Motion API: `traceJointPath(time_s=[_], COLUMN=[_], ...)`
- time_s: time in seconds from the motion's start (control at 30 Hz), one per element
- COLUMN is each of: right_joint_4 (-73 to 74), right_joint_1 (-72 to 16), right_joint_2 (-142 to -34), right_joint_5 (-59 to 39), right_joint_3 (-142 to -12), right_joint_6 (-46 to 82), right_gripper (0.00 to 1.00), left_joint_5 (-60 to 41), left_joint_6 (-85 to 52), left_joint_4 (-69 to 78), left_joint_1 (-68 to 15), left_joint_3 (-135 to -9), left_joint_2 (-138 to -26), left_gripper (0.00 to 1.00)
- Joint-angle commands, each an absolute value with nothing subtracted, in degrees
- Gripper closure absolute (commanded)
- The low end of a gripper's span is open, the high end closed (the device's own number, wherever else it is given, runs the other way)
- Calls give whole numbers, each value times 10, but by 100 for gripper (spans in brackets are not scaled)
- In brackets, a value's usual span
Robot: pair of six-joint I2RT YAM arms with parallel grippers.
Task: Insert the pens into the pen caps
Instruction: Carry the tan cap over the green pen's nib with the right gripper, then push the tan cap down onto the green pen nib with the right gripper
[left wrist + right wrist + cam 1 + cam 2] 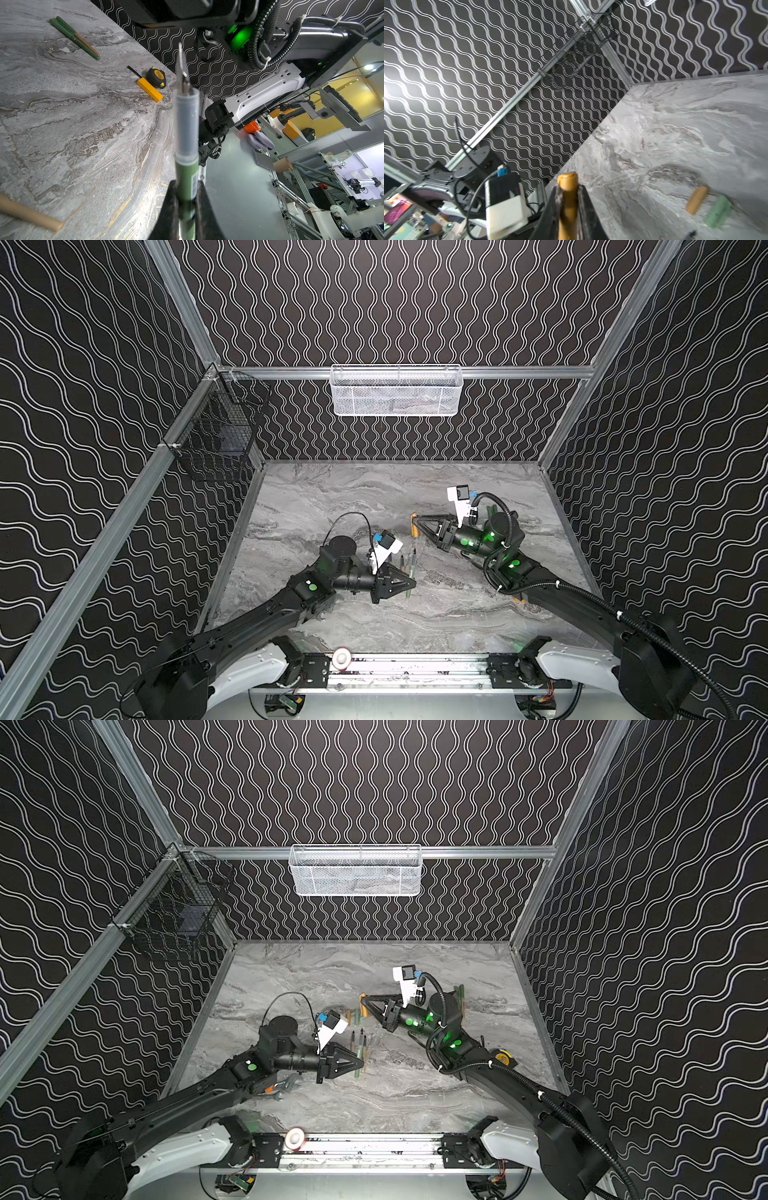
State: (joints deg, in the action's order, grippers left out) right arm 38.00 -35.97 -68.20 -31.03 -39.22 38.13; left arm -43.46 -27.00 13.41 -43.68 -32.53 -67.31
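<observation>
Green pen (186, 172) clenched in left jaws, dark tip exposed, held above bench (83, 124). Orange-brown pen cap (568, 185) clenched in right jaws, well apart from pen. Likely risks: colours mismatched, green cap (717, 212) lying on bench; tip jammed on cap rim if misaligned.

Left pincer (413, 583): black triangular frame is tapering to a point.
Right pincer (417, 519): is showing the same black frame.
Cameras (387, 546): white boxes with blue plugs (377, 537) are sitting behind each pincer.
Lights (492, 536): green dots are glowing further back.
Cables: ribbed black hose (255, 47) is hanging behind the right pincer.
</observation>
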Motion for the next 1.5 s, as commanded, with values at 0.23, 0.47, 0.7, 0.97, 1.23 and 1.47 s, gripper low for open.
traceJointPath(time_s=[0.23, 0.47, 0.7, 0.97, 1.23, 1.47], right_joint_4=[438, 428, 431, 425, 405, 421], right_joint_1=[-377, -386, -394, -406, -408, -410], right_joint_2=[-658, -652, -655, -653, -647, -647], right_joint_5=[-316, -317, -328, -324, -320, -323], right_joint_3=[-388, -390, -394, -394, -397, -389], right_joint_6=[390, 385, 383, 373, 360, 363], right_gripper=[83, 83, 84, 84, 84, 84], left_joint_5=[-419, -412, -410, -401, -394, -392], left_joint_6=[-259, -249, -243, -239, -236, -236], left_joint_4=[149, 147, 141, 137, 136, 150], left_joint_1=[-437, -438, -437, -437, -437, -437], left_joint_3=[-324, -330, -336, -337, -334, -331], left_joint_2=[-666, -663, -663, -651, -637, -621], left_gripper=[100, 100, 100, 100, 100, 100])
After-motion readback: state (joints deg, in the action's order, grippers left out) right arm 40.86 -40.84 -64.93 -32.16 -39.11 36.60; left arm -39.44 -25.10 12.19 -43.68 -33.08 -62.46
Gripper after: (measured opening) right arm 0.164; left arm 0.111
